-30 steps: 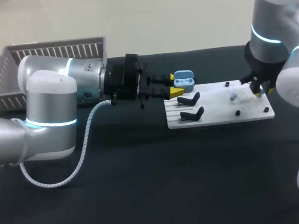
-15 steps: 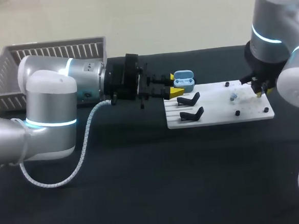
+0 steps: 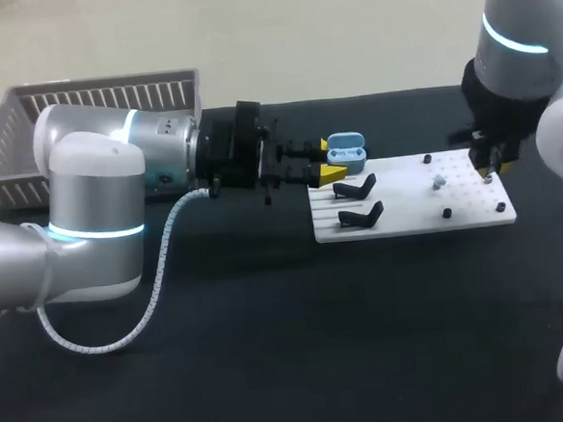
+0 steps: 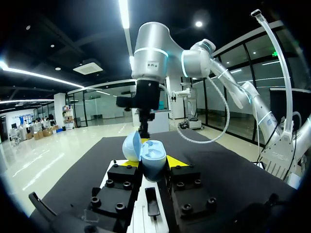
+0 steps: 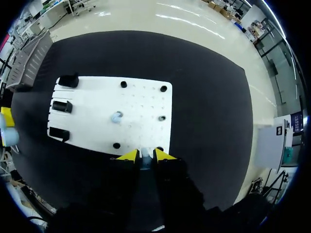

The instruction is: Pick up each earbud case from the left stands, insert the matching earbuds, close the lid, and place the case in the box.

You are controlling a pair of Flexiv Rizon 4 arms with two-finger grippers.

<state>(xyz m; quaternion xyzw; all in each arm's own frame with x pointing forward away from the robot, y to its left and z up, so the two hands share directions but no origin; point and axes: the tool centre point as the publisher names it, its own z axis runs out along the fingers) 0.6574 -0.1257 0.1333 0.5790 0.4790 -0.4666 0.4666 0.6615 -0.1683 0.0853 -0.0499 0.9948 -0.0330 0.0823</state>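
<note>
Pinching the pale blue earbud case (image 4: 154, 156) from two sides, the left gripper (image 4: 152, 164) held it level just beside the stand end of the white board (image 5: 141, 97). Its lid (image 4: 131, 147) was swung open and both wells looked empty. The right gripper (image 5: 146, 156) hung above the board's opposite end, well apart from the case, with its yellow tips drawn close on a small pale earbud (image 5: 145, 152). A second earbud (image 5: 116, 116) lay on the board between the black pegs (image 5: 124, 84), and the black stands (image 5: 62, 106) stood bare. Seating this bud well probably called for the left arm to keep the case steady and its wells facing up. The right arm would need to bring the bud straight over the matching well, clear of the raised lid, turn it to fit, lower it squarely, and let go only once it sat home. The grey basket (image 3: 99, 88) waited behind the left arm on the black table (image 3: 272, 347). No label, brand or writing could be made out on the case, board or basket.
</note>
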